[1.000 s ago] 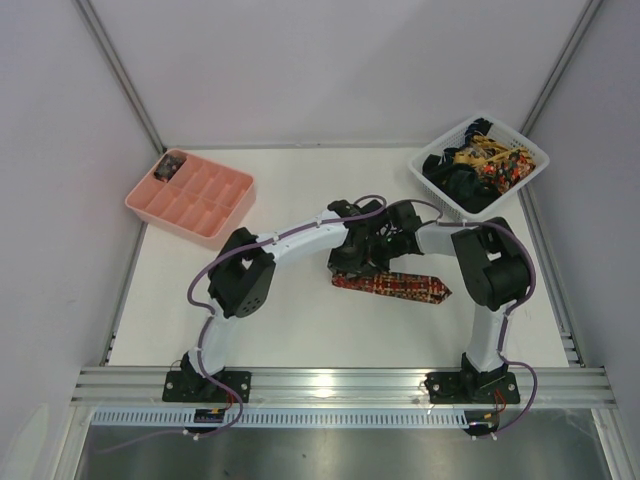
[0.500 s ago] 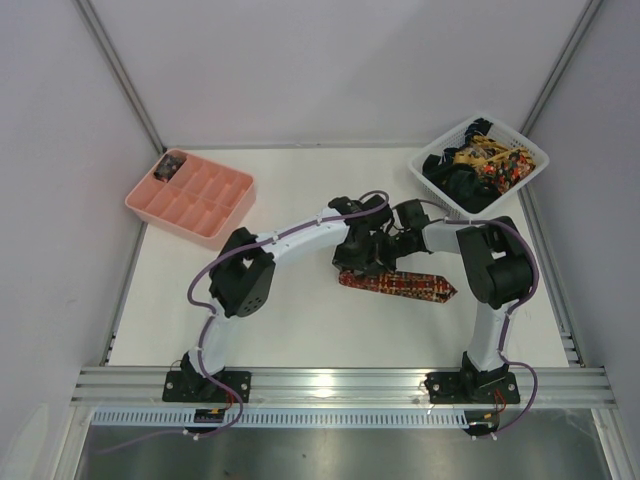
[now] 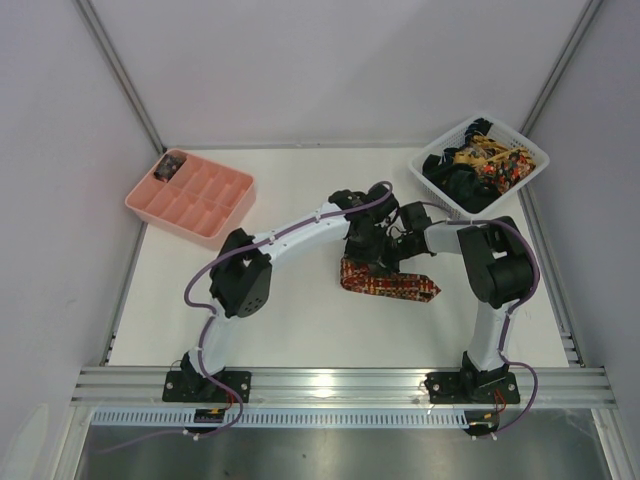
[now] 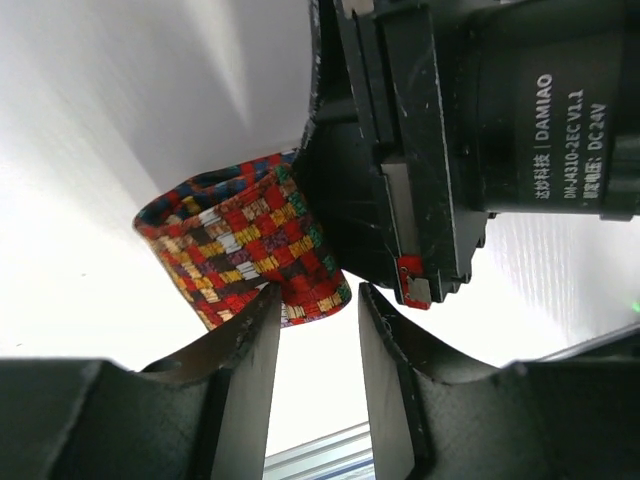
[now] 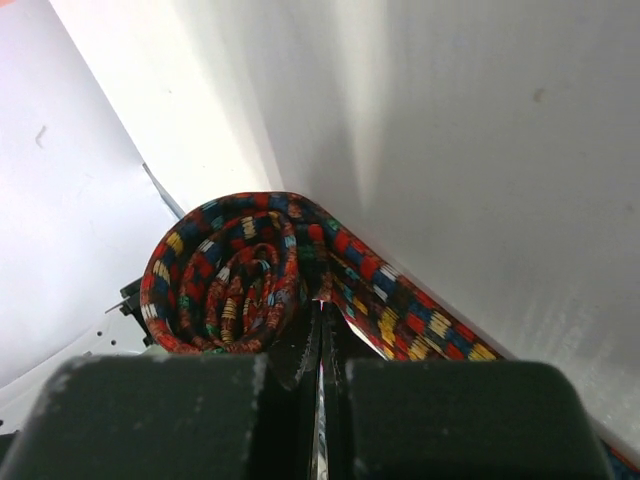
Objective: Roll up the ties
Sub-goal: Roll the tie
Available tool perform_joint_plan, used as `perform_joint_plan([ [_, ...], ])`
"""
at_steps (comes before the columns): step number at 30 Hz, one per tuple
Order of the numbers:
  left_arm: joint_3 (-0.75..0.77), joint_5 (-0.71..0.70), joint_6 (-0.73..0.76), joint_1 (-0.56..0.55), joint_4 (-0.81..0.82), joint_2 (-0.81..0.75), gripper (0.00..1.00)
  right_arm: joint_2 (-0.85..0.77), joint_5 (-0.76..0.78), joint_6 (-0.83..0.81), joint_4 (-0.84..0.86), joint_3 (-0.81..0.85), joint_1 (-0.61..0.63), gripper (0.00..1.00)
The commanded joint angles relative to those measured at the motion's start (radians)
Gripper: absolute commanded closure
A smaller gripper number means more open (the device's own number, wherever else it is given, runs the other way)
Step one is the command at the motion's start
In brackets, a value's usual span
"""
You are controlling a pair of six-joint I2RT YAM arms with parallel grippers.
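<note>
While left claw (image 4: 318, 297) gapes, right claw (image 5: 320, 322) closed beside tie roll (image 5: 225, 280); basket (image 3: 437, 192) holds ties (image 3: 482, 163).

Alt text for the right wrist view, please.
A red, multicoloured patterned tie, partly rolled into a loose coil, rests on the white table, its unrolled tail running toward the lower right. The shut right gripper meets the coil's edge from below.
</note>
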Motion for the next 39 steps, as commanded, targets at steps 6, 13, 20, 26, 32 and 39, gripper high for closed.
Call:
perform_joint_plan([
  [6, -0.146, 0.076, -0.005, -0.005, 0.101, -0.044, 0.60, -0.039, -0.005, -0.030, -0.028, -0.001, -0.003, 1.00],
  [13, -0.262, 0.098, -0.002, 0.010, 0.193, -0.112, 0.60, -0.074, 0.084, -0.095, -0.139, 0.034, -0.014, 1.00],
  [20, -0.317, 0.105, 0.016, 0.029, 0.253, -0.214, 0.57, -0.108, 0.108, -0.159, -0.240, 0.107, -0.025, 1.00],
  [26, -0.353, 0.124, 0.041, 0.061, 0.273, -0.365, 0.52, -0.092, 0.095, -0.191, -0.289, 0.169, -0.023, 1.00],
  [32, -0.607, 0.229, -0.023, 0.183, 0.342, -0.598, 0.45, -0.082, 0.049, -0.194, -0.308, 0.232, 0.029, 0.95],
  [39, -0.981, 0.388, -0.214, 0.308, 0.559, -0.802, 0.34, -0.010, 0.082, -0.210, -0.331, 0.264, 0.069, 0.93],
])
